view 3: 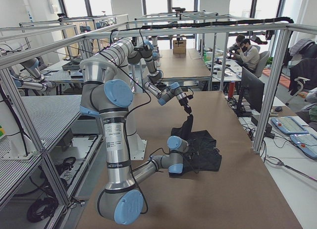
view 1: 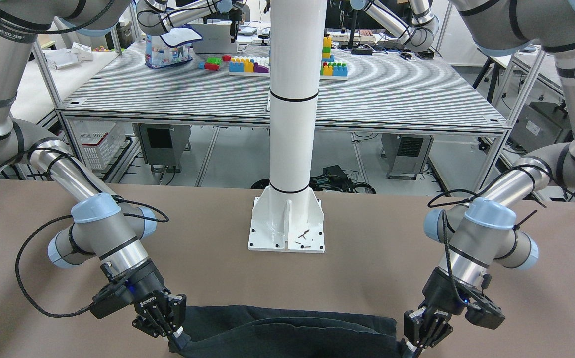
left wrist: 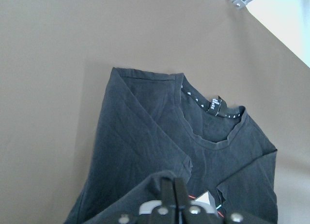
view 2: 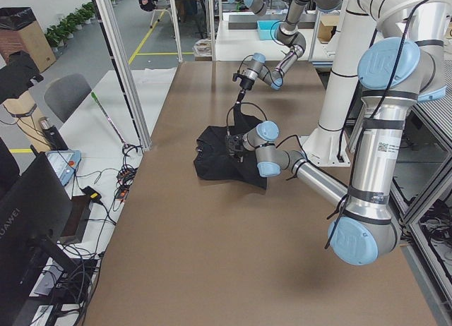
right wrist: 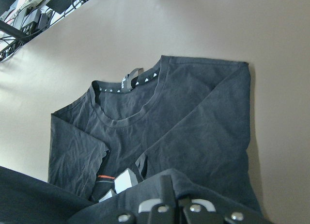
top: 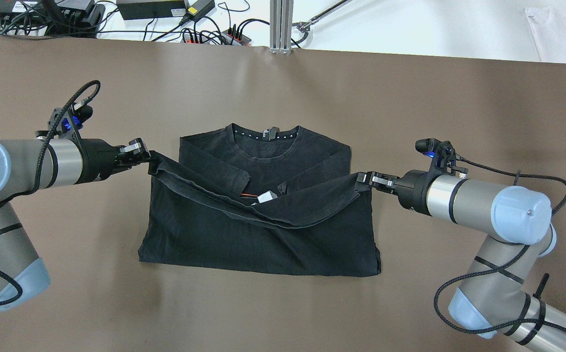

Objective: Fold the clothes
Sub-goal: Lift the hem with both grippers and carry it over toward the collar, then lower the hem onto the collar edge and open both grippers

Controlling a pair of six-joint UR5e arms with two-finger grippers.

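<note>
The clothes are a black T-shirt point(top: 263, 234) lying on the brown table point(top: 283, 83), its collar point(top: 268, 133) towards the far edge. The near hem is lifted and stretched across the shirt's middle. My left gripper point(top: 145, 156) is shut on the hem's left corner, and my right gripper point(top: 364, 179) is shut on its right corner. In the front-facing view the left gripper point(view 1: 413, 344) and right gripper point(view 1: 175, 334) pinch the raised edge of the shirt point(view 1: 287, 330). Both wrist views look over closed fingertips point(left wrist: 172, 192) point(right wrist: 168, 190) at the collar half.
The white pole's base point(view 1: 287, 226) stands on the table behind the shirt. Cables and power strips point(top: 204, 29) lie past the far edge. A white garment point(top: 561, 29) lies at the far right. A person point(view 3: 243, 46) sits at a desk in the background.
</note>
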